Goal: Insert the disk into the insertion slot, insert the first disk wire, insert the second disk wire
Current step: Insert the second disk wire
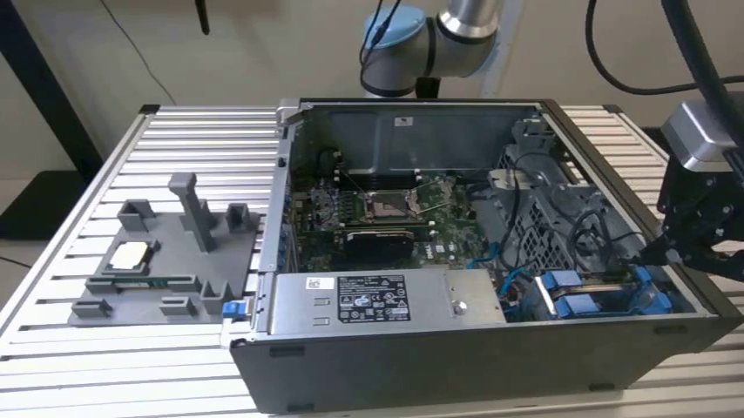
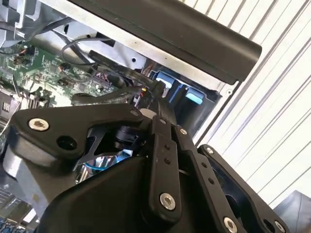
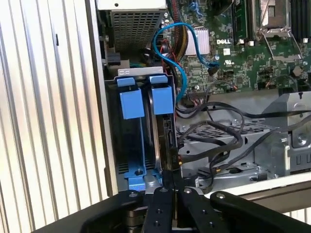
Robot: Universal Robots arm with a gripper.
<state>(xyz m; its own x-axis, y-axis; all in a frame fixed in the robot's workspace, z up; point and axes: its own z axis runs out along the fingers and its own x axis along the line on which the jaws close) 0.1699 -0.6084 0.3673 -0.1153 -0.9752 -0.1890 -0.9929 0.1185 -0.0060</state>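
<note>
The disk sits edge-up in its bright blue carrier [image 3: 162,99] inside the insertion slot [image 3: 110,145], a dark metal bay at the case corner. A second blue carrier [image 3: 131,102] stands beside it. In the exterior view the blue carriers [image 1: 578,292] lie at the case's right front corner, and my gripper [image 1: 671,252] hangs just over them. My gripper [image 3: 168,177] is shut, its tips close together against a black plug [image 3: 170,141] on the disk's edge. Black wires [image 3: 209,148] run off beside it. In the second wrist view the gripper [image 2: 158,94] points into the black wire bundle [image 2: 116,92].
The open computer case [image 1: 489,357] lies on a slatted metal table [image 1: 198,131]. A grey labelled power-supply box [image 1: 384,300] sits along the front, with the motherboard [image 1: 384,209] behind. A grey fixture tray [image 1: 163,261] stands at the exterior view's left. A blue cable [image 3: 170,53] loops near the bay.
</note>
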